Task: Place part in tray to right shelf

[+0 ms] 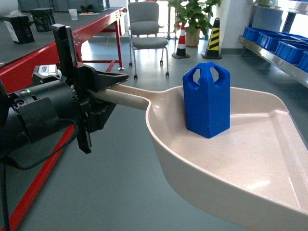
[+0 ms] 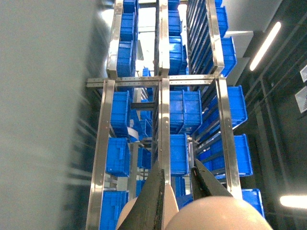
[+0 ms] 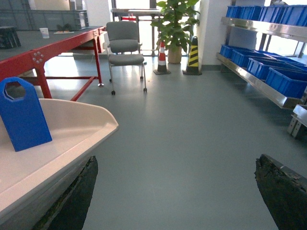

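The blue block (image 1: pixel 207 98) stands upright inside the cream tray (image 1: pixel 250 163), near the back wall where the handle (image 1: pixel 122 96) joins, with its pierced top upward. In the right wrist view the same block (image 3: pixel 21 115) sits on the tray floor (image 3: pixel 62 139), touching nothing else.

The left gripper (image 1: pixel 113 82) pinches the tray's handle, its jaws pressed against it from either side; the left wrist view shows the two dark fingers (image 2: pixel 153 196) closing over the cream handle. The tray is carried in the air above the grey floor (image 1: pixel 120 183), roughly level. The right gripper (image 3: pixel 175 191) holds nothing: its jaws are spread wide, one finger (image 3: pixel 72 196) lying just under the tray's rim, the other well apart on the far side.

The steel shelf (image 1: pixel 274 53) with its blue crates (image 1: pixel 269 39) runs along the right wall, well apart from the tray. A grey chair (image 1: pixel 147 29), a potted plant (image 1: pixel 195 17) and two cones (image 1: pixel 213 38) stand further back; a red-framed surface (image 1: pixel 43 62) runs along the left.

The loading step looks done, and the carry to the shelf seems to be in hand. The next move calls for swinging the tray rightward to the rack while keeping it level, since the tall block could tip or slide out of the open mouth.
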`<state>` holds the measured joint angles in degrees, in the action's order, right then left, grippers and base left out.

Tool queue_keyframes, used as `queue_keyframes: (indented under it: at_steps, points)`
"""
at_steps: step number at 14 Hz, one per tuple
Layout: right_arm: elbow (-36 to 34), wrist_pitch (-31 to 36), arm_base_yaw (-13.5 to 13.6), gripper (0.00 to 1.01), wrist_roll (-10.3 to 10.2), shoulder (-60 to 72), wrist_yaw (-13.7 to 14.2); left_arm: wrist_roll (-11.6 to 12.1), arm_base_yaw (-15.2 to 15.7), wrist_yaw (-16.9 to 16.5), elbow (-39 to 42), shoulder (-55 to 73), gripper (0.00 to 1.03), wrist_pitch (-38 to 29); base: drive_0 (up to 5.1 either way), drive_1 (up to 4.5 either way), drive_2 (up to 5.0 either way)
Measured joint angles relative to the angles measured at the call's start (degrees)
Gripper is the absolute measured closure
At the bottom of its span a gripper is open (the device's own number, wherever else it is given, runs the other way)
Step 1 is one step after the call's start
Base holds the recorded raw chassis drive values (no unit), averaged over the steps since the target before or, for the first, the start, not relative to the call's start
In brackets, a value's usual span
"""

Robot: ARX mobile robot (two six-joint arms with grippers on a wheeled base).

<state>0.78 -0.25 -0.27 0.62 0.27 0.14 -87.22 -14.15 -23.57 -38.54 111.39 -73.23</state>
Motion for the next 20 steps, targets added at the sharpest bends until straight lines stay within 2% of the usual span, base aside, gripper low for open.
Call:
queue_keyframes:
  at_steps: [20]
  points:
    - [0.0, -0.04, 0.0, 0.03, 0.0, 0.0, -0.11, 0.0, 0.02, -0.04, -0.04, 0.0, 0.9, -0.07, 0.0, 4.32, -4.3]
